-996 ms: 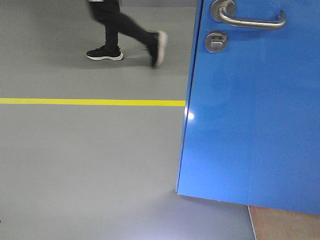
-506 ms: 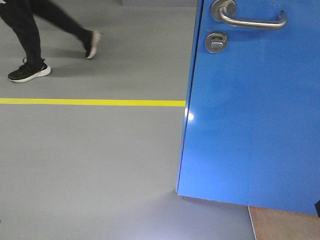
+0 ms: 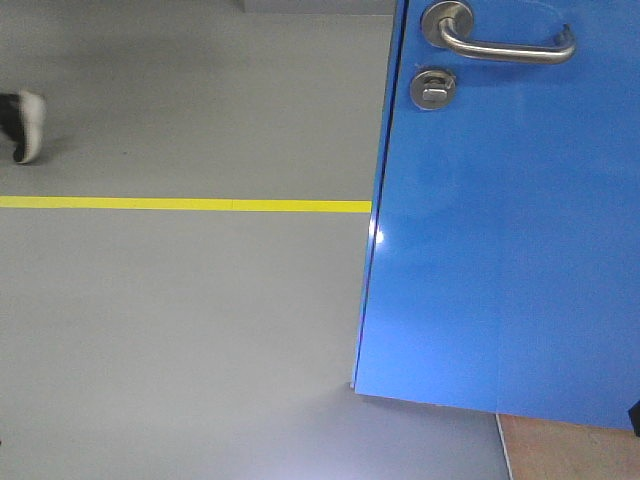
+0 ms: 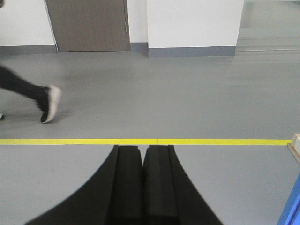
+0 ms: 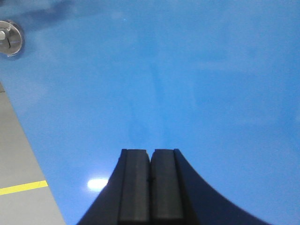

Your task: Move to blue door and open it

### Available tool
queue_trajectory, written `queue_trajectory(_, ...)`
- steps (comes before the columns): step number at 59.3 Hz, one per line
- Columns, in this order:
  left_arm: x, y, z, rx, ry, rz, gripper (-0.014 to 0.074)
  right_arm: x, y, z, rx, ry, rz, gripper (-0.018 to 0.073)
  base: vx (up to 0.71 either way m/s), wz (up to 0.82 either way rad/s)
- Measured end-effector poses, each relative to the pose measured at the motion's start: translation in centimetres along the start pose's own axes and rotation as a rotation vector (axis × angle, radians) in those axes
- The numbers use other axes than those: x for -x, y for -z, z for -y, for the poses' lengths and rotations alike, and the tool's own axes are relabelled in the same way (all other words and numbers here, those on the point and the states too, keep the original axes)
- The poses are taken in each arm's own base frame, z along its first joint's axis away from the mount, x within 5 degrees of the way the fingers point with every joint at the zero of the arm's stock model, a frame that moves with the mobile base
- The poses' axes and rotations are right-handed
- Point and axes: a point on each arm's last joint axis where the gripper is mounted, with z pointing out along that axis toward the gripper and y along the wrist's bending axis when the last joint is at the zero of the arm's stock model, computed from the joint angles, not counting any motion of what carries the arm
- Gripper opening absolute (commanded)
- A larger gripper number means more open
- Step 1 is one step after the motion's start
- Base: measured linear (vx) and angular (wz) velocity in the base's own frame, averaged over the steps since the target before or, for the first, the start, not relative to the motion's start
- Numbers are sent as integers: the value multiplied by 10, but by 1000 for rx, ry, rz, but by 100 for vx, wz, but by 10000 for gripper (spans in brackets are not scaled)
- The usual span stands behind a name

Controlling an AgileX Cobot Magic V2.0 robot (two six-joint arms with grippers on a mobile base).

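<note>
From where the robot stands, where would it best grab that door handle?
Probably the lever handle's straight bar, near its free right end, approached head-on with the fingers closing above and below. The bar lies level and stands off the door, leaving room behind it.

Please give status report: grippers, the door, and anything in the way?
Left gripper shut, empty, facing open floor. Right gripper shut, empty, pointed at blue door; door ajar, lever handle untouched. A walker's foot beyond the yellow line, at left.

I see even, fairly bright indoor light with soft shadows, a small white glare spot on the glossy bright-blue door panel point(image 5: 97, 183) and another at its edge, motion blur on a passer-by's black-and-white shoe point(image 3: 24, 126), and the dark close-up gripper fingers point(image 4: 129, 183) slightly soft.
</note>
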Motion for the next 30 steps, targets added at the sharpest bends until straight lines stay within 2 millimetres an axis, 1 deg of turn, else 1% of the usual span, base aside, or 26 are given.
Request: queue_trajectory(30,0,0,0,0,0,0,73,0,0,0,0,1,0,1,0,0)
